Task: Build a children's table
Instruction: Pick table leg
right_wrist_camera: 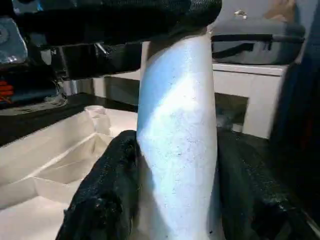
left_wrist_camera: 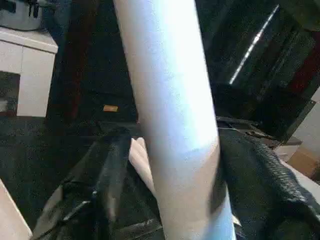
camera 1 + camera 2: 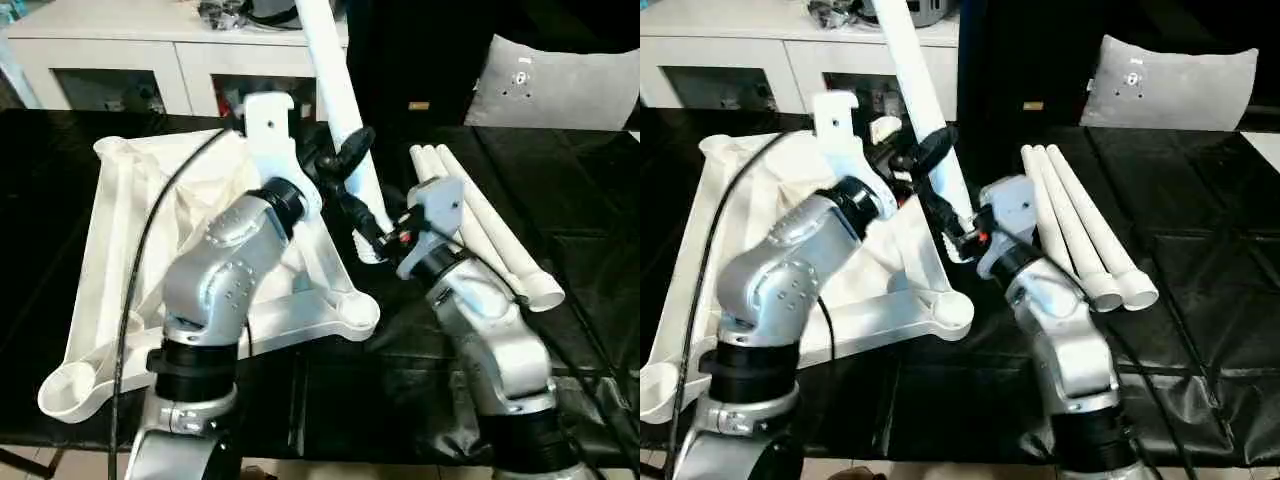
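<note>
The white tabletop (image 3: pixel 120 260) lies ribbed side up on the black table, at the left. One white leg (image 3: pixel 335 90) stands tilted, its lower end just beyond the tabletop's near right corner socket (image 3: pixel 355 315). My right gripper (image 3: pixel 372 240) is shut on that lower end, both fingers pressed to the tube (image 1: pixel 175 125). My left gripper (image 3: pixel 352 158) straddles the leg higher up. One finger (image 2: pixel 260 170) lies against the tube and the other finger (image 2: pixel 107 170) stands slightly off it. Three more legs (image 3: pixel 490 230) lie side by side to the right.
A white cabinet (image 3: pixel 120 50) with glass doors stands behind the table. A flat grey cushion-like panel (image 3: pixel 560 90) leans at the back right. A black cable (image 3: pixel 150 230) runs over the tabletop along my left arm.
</note>
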Controlling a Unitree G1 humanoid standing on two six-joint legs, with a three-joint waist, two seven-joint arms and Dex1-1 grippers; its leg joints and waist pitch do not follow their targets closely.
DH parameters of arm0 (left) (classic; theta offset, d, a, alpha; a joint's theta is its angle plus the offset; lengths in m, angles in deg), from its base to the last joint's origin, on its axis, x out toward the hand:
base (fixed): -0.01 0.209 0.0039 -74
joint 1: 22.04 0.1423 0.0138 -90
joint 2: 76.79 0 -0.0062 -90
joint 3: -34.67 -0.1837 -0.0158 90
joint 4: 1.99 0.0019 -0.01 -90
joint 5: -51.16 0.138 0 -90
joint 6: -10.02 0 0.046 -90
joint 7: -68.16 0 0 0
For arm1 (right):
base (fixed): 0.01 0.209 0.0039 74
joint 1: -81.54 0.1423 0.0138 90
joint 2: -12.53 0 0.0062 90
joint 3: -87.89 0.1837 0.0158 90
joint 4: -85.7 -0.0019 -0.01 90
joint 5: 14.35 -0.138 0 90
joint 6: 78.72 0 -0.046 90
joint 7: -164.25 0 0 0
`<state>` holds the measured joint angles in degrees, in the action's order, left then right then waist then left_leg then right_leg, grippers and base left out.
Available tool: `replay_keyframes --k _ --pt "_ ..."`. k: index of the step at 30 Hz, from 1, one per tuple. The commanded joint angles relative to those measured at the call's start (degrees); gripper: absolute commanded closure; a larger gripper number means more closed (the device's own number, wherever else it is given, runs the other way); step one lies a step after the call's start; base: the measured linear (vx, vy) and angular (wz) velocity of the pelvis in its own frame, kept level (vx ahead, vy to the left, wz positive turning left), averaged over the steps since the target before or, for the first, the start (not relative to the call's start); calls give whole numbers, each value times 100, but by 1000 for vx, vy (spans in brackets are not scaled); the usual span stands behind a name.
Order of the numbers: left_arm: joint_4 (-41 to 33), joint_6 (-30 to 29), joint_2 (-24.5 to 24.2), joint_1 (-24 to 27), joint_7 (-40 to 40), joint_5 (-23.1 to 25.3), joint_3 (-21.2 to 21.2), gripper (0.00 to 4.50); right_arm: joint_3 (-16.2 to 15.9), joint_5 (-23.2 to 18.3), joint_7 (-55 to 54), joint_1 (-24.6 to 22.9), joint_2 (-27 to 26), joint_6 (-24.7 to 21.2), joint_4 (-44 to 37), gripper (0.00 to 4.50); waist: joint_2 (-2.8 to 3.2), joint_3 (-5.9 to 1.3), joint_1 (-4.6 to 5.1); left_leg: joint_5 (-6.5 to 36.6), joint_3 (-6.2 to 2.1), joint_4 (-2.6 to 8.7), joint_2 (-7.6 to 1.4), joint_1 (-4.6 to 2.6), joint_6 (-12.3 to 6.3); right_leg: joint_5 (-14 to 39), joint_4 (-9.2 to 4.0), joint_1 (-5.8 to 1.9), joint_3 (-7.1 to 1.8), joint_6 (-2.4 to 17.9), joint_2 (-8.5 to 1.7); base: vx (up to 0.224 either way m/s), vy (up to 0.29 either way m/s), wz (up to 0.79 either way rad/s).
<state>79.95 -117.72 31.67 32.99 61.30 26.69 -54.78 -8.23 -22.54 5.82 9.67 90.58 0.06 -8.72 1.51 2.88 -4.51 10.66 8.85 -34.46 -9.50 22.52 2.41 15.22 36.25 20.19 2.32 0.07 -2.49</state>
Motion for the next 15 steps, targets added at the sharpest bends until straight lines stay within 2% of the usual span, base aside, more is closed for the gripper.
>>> replay_keyframes --k 1,4,6,7,9,15 --pt "10 -30 121 140 193 88 -2 178 -81 183 -93 32 -22 451 -34 259 -17 -358 48 214 -108 347 -354 -110 -144 -1196 -353 -228 -286 1087 -535 0 0 0" --pt "-2 -11 232 152 237 -11 41 204 -139 286 -111 34 -8 610 79 259 -38 -358 65 225 -104 339 -345 -106 -204 -1199 -354 -239 -287 1113 -531 0 0 0" --pt "-4 -27 304 152 262 -95 96 218 -151 319 -111 39 0 671 121 259 -32 -357 68 238 -106 338 -347 -104 -216 -1169 -353 -242 -286 1132 -537 0 0 0" --pt "-12 -54 373 156 290 -170 151 227 -147 373 -133 55 8 754 177 259 -50 -353 98 270 -100 338 -352 -103 -241 -1154 -358 -239 -284 1169 -529 0 0 0" --pt "-26 -105 437 161 285 -263 196 235 -125 382 -142 70 4 808 229 259 -47 -349 119 290 -104 341 -343 -96 -279 -1093 -363 -244 -279 1196 -533 0 0 0" --pt "-106 -83 349 233 161 -143 1 258 -156 422 -123 97 39 1042 390 259 -52 -349 145 304 -103 332 -351 -100 -366 -971 -371 -233 -281 1203 -530 0 0 0"
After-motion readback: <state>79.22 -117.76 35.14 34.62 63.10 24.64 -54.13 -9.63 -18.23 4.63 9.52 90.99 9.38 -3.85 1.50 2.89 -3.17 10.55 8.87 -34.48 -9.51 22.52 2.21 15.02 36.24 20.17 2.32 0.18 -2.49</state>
